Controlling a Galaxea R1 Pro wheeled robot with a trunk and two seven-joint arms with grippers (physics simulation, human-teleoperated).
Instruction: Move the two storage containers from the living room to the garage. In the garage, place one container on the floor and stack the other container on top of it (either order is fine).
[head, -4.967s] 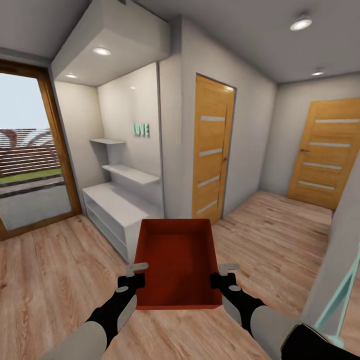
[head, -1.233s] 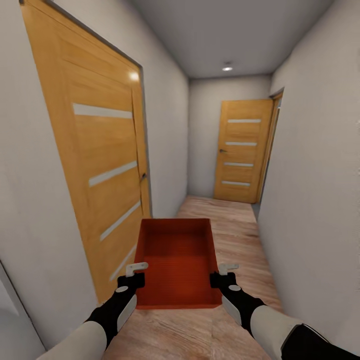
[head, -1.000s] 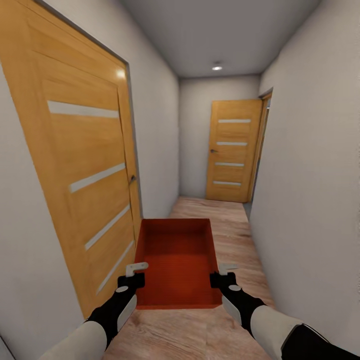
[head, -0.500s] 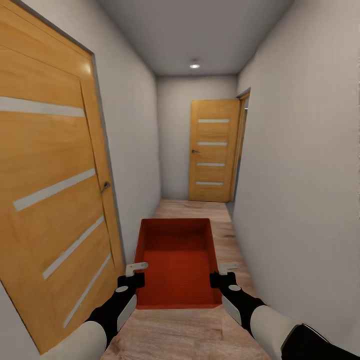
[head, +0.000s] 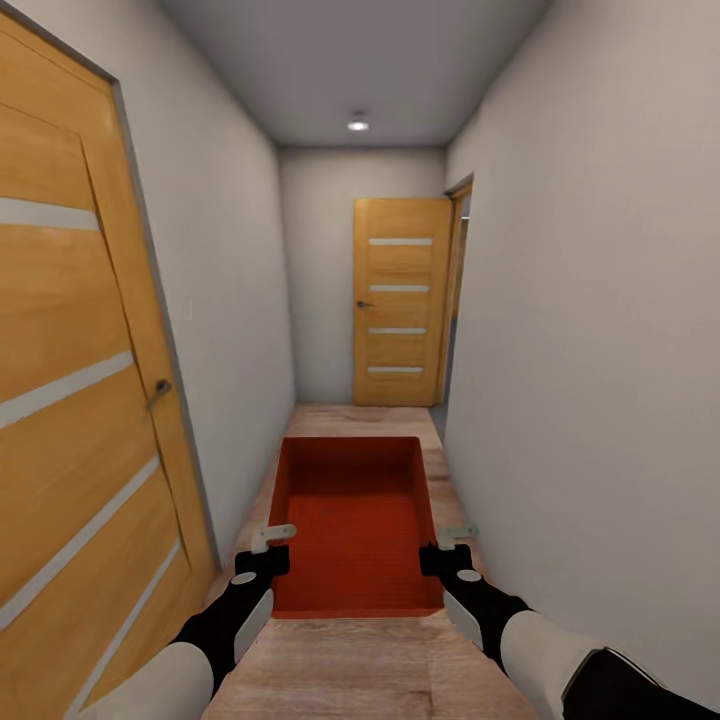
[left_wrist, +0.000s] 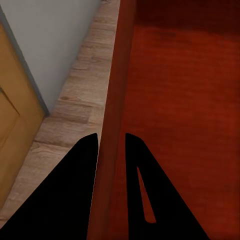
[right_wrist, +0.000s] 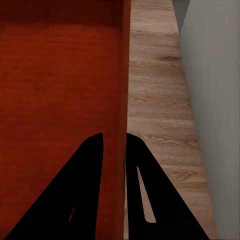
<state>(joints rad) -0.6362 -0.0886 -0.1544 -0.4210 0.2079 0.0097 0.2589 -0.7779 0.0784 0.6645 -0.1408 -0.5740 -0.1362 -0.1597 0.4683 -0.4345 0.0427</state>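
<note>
I'm hauling one storage container (head: 358, 525) down a narrow hallway, so I'd say this is the transport leg, with the garage not in sight yet. It's riding level out in front of me, held above the wood-plank floor (head: 350, 665). The left gripper (head: 262, 556) is clamped on the container's left wall, one finger inside and one outside. The right gripper (head: 448, 550) is pinching the right wall the same way. Next I'm guessing I keep rolling toward the far door (head: 398, 302), staying centred between the side door (head: 70, 400) on the left and the right wall (head: 590, 330).
</note>
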